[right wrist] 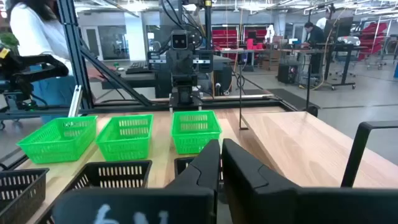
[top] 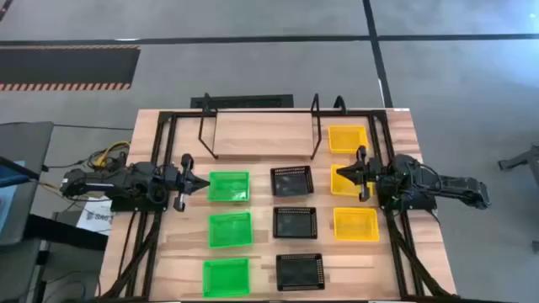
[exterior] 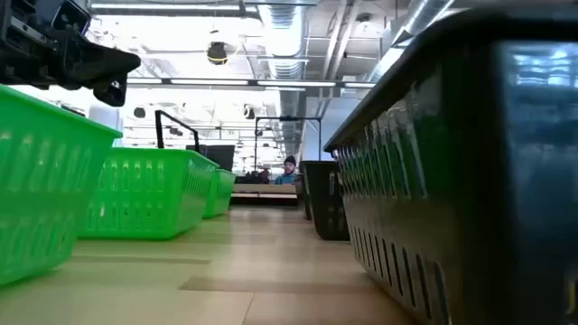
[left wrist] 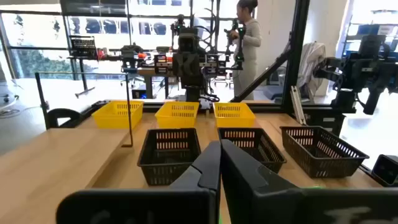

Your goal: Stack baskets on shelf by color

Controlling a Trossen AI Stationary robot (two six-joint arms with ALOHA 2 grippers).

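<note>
Presently, at the opening of the stacking job, nine baskets lay loose on the surface [top: 168, 261] and none was on the shelf [top: 261, 135].

Item, shelf: low plank rack at the far edge of the surface, all bare.

Item, yellow baskets: one [top: 347, 138] on the surface, right of the shelf; one [top: 344, 179] just in front of the shelf; one [top: 355, 224] nearer still, same column.

Item, black baskets: three in a column in front of the shelf's right end, the farthest [top: 292, 179] close to it.

Item, green baskets: three in a column in front of the shelf's left end, the farthest [top: 228, 186] nearest it.

Item, left gripper [top: 202, 187]: fingers together, empty, just beside the farthest green basket.

Item, right gripper [top: 341, 176]: fingers nearly together, over the edge of the middle yellow basket; no grip could be made out.

Next move, by judgement: part the fingers, take that yellow basket's rim, lift it clear and set it on the shelf.

Room: narrow gaps between columns; the shelf's upright wire frames [top: 205, 126] stood beside the placing spot.
</note>
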